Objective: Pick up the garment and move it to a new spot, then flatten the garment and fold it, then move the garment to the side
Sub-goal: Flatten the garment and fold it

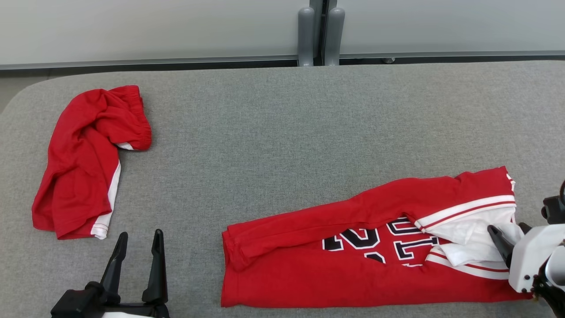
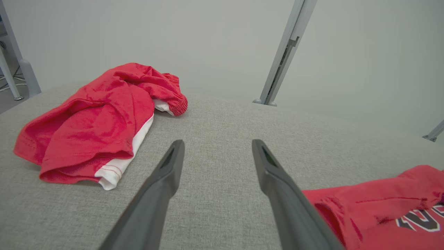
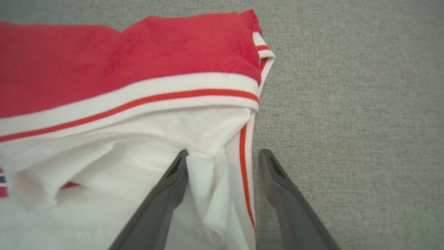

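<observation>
With the folded jersey at the near right of the worktop, the right pincer, wide open astride its white edge, should probably pinch every layer before sliding it aside.

The red knit jersey with white, red-striped ribbed trim and dark, white-edged numerals lies folded into a long flat band, its white inside showing at the right end, on the grey felt tabletop.
</observation>
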Controlling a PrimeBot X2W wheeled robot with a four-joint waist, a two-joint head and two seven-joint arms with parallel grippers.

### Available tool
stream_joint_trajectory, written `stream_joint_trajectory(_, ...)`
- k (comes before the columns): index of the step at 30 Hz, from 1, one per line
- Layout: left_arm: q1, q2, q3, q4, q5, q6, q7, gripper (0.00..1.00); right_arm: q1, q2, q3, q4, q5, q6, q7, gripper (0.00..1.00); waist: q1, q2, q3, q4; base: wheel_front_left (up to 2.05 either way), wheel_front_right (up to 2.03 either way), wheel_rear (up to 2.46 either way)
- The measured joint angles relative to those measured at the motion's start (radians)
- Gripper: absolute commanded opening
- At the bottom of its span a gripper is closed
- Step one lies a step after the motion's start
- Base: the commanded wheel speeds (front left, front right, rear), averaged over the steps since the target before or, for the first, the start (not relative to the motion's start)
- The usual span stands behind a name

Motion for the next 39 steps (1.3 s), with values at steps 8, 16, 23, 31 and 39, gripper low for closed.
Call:
stream_joint_trajectory(8,-0.004,-0.021,0.042,0.019,0.028,-0.036,0.000,1.00,-0.059,0.016,0.077,0.060,0.135,-0.003,0.055,0.00,0.0000,0.0000,0.007,-0.003,0.00,0.00,0.00)
stream_joint_trajectory(16,-0.005,-0.028,0.068,0.028,0.032,-0.047,0.000,1.00,-0.059,-0.072,0.078,0.104,0.264,0.003,0.023,0.00,0.0000,0.0000,0.001,-0.011,0.00,0.00,0.00)
stream_joint_trajectory(23,-0.005,-0.029,0.074,0.038,0.016,-0.054,0.000,1.00,-0.050,-0.220,-0.017,0.122,0.271,0.001,-0.008,0.00,0.0000,0.0000,-0.018,-0.013,0.00,0.00,0.00)
stream_joint_trajectory(31,0.006,-0.029,0.074,0.038,-0.012,-0.044,0.000,1.00,0.030,-0.260,0.028,-0.158,0.299,0.000,-0.005,0.00,0.0000,0.0000,-0.048,-0.022,0.00,0.00,0.00)
stream_joint_trajectory(39,0.018,-0.030,0.045,0.038,-0.022,-0.035,0.000,1.00,0.062,-0.137,0.295,-0.456,0.306,0.000,0.043,0.00,0.0000,0.0000,-0.076,-0.045,0.00,0.00,0.00)
